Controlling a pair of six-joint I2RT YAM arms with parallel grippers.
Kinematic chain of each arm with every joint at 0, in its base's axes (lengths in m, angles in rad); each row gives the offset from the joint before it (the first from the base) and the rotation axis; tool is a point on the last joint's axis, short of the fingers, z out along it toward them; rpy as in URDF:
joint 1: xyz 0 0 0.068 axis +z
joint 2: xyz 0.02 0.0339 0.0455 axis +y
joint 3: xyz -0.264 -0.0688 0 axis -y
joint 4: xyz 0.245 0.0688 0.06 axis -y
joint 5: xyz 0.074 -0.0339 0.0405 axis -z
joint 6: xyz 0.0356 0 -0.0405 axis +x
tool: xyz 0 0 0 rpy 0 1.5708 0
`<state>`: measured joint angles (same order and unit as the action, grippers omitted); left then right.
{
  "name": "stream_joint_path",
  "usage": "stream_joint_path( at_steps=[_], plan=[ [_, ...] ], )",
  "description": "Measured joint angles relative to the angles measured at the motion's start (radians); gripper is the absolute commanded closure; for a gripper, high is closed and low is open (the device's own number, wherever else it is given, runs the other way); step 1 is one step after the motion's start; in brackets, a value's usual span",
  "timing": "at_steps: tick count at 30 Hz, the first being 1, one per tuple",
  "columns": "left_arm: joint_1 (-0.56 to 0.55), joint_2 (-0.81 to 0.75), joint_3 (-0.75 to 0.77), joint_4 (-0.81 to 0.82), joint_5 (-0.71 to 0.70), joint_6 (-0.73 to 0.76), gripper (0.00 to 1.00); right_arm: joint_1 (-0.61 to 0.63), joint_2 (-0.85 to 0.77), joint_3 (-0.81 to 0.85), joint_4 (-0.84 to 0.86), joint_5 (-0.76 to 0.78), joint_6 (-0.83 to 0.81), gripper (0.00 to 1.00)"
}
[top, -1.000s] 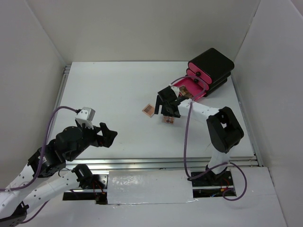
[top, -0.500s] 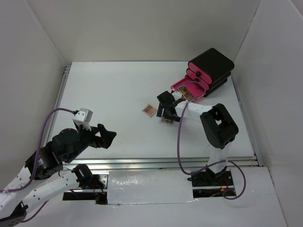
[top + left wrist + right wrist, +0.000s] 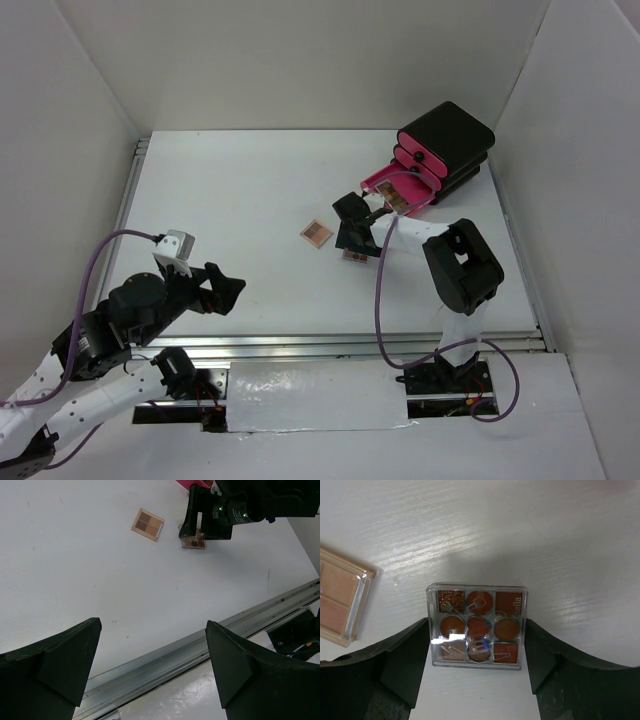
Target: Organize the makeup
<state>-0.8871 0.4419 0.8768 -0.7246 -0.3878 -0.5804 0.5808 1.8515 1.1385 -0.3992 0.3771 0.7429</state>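
From above, shows the right gripper (image 3: 352, 240) down on the worktop (image 3: 230, 190) over the nine-pan palette (image 3: 355, 256), with just a sliver of it visible below the fingers. Places the four-pan palette (image 3: 316, 233) just to the left, apart from it, and the open pink drawer (image 3: 398, 192) of the black box (image 3: 445, 145) near, up and to the right. Leaves the left gripper (image 3: 225, 290) well apart at the near left, spread wide and empty, so clearly the farther arm. From the left wrist, confirms that wide spread and both palettes flat on the worktop, but hides the contact itself. From the right wrist, settles it: centres the nine-pan palette between the two fingers (image 3: 402, 662), one against each side edge, a fairly wide hold on a square case with no long axis to favour. Probably calls next for a lift toward the drawer.
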Motion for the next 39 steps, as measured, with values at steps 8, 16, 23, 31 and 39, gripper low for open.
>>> stream_joint_path(
  at_steps=[8, 16, 23, 31, 39],
  plan=[
    [-0.006, -0.002, 0.000, 0.000, -0.005, -0.001, 0.01, -0.003, -0.053, 0.025, -0.042, -0.057, -0.060, 0.57],
    [-0.015, -0.005, 0.000, -0.002, -0.019, -0.003, 0.01, -0.171, 0.009, 0.420, -0.120, -0.102, -0.154, 0.56],
    [-0.020, -0.013, 0.000, -0.005, -0.027, -0.003, 0.01, -0.390, 0.151, 0.566, -0.152, -0.157, -0.128, 0.56],
    [-0.020, -0.013, 0.000, -0.006, -0.030, -0.003, 0.01, -0.411, 0.229, 0.582, -0.163, -0.220, -0.059, 0.54],
    [-0.022, -0.013, 0.000, -0.006, -0.030, -0.003, 0.01, -0.412, 0.230, 0.582, -0.146, -0.214, -0.013, 0.30]
  ],
)
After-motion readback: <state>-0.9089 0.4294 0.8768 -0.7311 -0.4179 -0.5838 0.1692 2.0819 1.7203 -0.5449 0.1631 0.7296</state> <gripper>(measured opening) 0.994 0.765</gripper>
